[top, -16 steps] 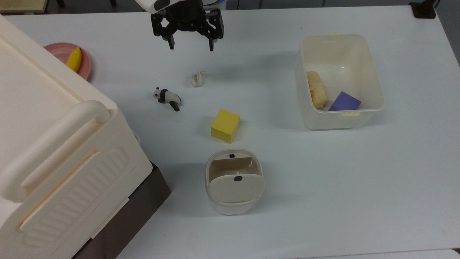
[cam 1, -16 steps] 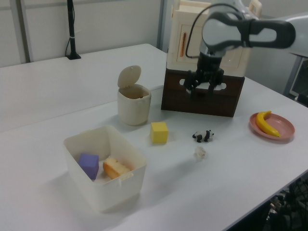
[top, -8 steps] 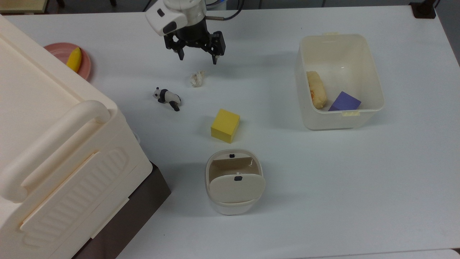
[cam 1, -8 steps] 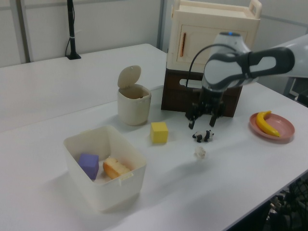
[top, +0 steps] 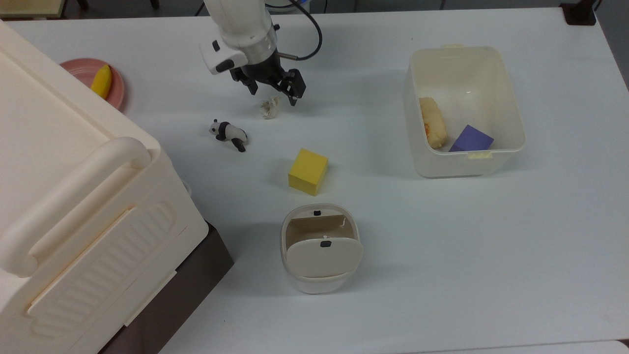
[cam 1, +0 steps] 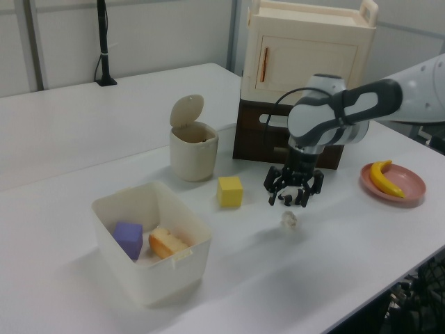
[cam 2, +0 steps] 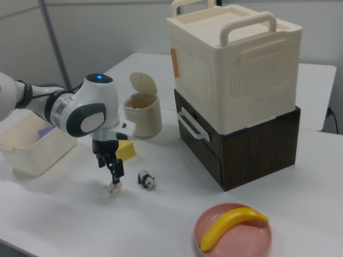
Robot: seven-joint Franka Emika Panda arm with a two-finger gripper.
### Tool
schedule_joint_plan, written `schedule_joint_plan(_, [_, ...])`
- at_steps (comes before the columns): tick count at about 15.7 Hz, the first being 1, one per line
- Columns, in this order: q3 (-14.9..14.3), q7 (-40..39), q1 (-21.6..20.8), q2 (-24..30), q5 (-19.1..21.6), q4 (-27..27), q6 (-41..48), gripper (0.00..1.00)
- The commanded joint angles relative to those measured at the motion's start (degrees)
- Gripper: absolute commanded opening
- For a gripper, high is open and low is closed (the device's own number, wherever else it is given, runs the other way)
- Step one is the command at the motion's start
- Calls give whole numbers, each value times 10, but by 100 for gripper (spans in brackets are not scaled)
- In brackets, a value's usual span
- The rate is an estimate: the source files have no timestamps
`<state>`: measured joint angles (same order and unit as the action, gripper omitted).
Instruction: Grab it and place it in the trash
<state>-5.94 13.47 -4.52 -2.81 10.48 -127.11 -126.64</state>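
Note:
The tiny crumpled off-white paper wad [top: 269, 107] lies on the white table, to the right of a panda toy [top: 228, 132] in the top view. My gripper [top: 273, 96] hangs open just above the wad, one finger on each side of it and nothing held. In the left view the gripper [cam 1: 293, 198] is a little above the wad [cam 1: 288, 221]; in the right view the gripper [cam 2: 111, 168] sits right over the wad [cam 2: 113, 187]. The trash [top: 320, 248] is a small cream bin with its flap lid tipped open, nearer the top view's bottom edge.
A yellow cube [top: 308, 172] stands between the wad and the trash. A translucent tub [top: 511, 113] holding a purple block and a bread piece is at the top view's right. A big cream storage box [top: 73, 196] fills the top view's left, and a pink plate [top: 81, 69] with a banana lies behind it.
The gripper has come down and moved toward the wad, from well behind it to just above it, staying open. The wad has not moved.

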Motion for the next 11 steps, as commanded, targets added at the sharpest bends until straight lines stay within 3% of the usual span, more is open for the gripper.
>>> schedule_joint_plan(1, [2,11,-4,-14,9,-2,-16,100])
schedule_joint_plan(9, [2,12,-8,-41,7,2,-16,100])
schedule_joint_plan(11, [2,12,-7,-47,7,6,-16,84])
